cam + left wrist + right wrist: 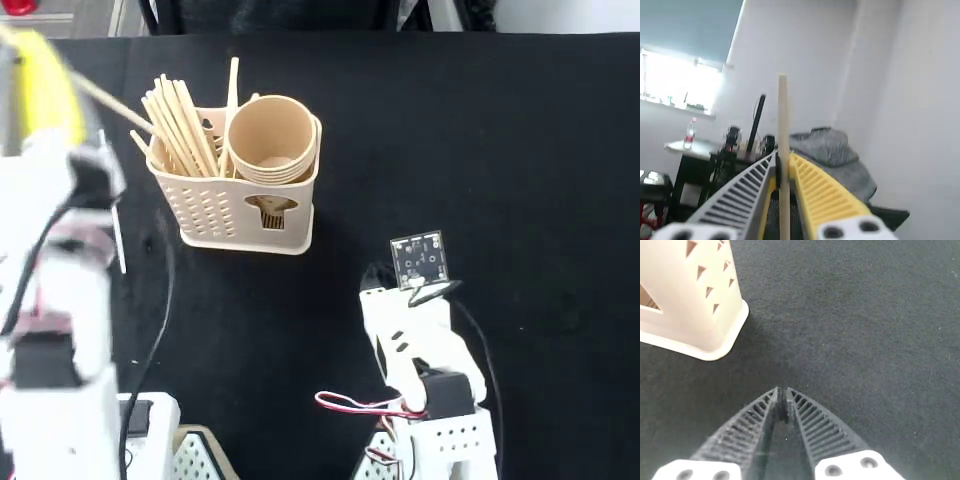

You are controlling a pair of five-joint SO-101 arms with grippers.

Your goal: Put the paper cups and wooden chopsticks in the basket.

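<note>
- My left hand (pixel 782 170) grips one pale wooden chopstick (pixel 783 115)
- My right hand (pixel 783 396), pinched together empty, hangs over the black counter (pixel 865 315) near the cream perforated basket (pixel 695 310)

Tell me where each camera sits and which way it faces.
High view: above the table, looking down at the basket; left arm and right arm show.
Left wrist view: on its arm, facing the room's wall; left gripper shut on a chopstick.
Right wrist view: on its arm, facing down at the table; right gripper shut.
Shared: the basket, in high and right wrist views.
</note>
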